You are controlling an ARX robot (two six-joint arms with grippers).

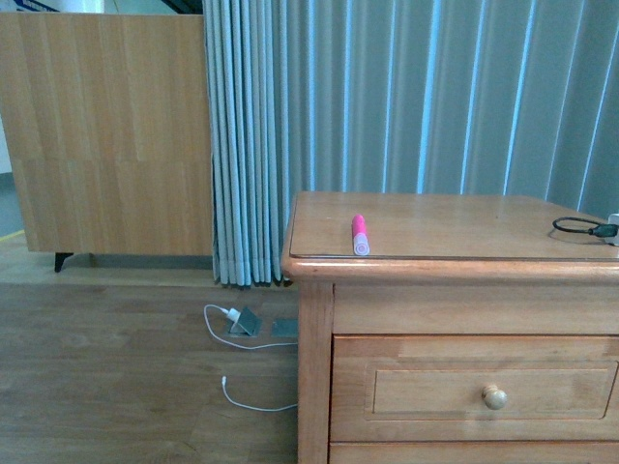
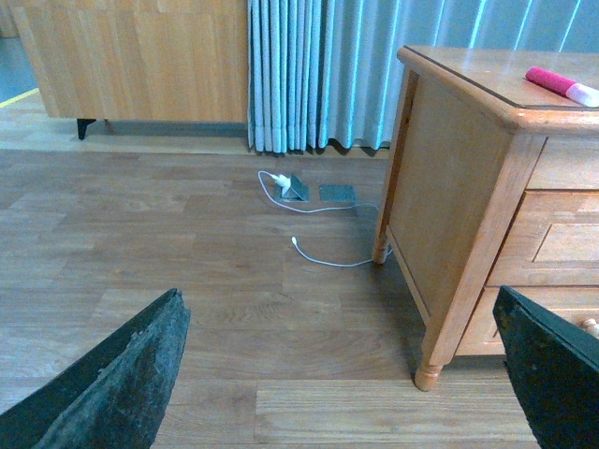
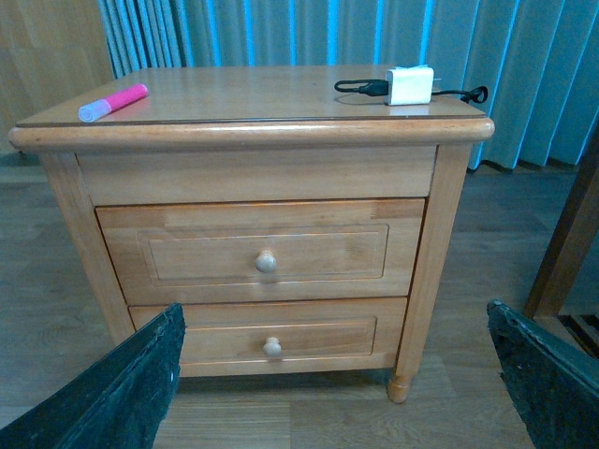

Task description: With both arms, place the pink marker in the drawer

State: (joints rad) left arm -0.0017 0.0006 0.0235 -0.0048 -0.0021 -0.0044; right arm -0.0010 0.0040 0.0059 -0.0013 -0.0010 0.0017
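On top of the wooden bench [image 1: 435, 266], near its front edge and toward its left side, lies the pink marker [image 1: 360, 235]. Its long axis runs front to back, with the pale cap end pointing at the robot. It touches nothing else.

Below it, the bench has two drawers, both closed. The upper drawer [image 3: 267, 251] has a small round pale knob [image 3: 267, 262] at its centre.

The left gripper [image 2: 337, 297] is empty, with its two dark fingers spread wide apart. It looks across the floor at the bench's left side from above bench-top height, with the marker further in. The right gripper [image 3: 334, 309] is also empty and spread wide. It faces the bench front squarely, from above bench-top height and well short of the knobs. The marker is toward the left of the top, so the left arm looks better placed to pick it up, and the right arm to pull the drawer. Neither arm shows in the front view.

A white charger [image 3: 410, 84] with a looped black cable [image 3: 360, 87] rests at the right front of the bench top, well apart from the marker. Blue-grey curtains [image 1: 406, 106] hang behind. The floor is brown wood plank, with a white cord [image 2: 328, 257] trailing from a floor socket, and a large wooden panel [image 1: 106, 135] stands at the left.
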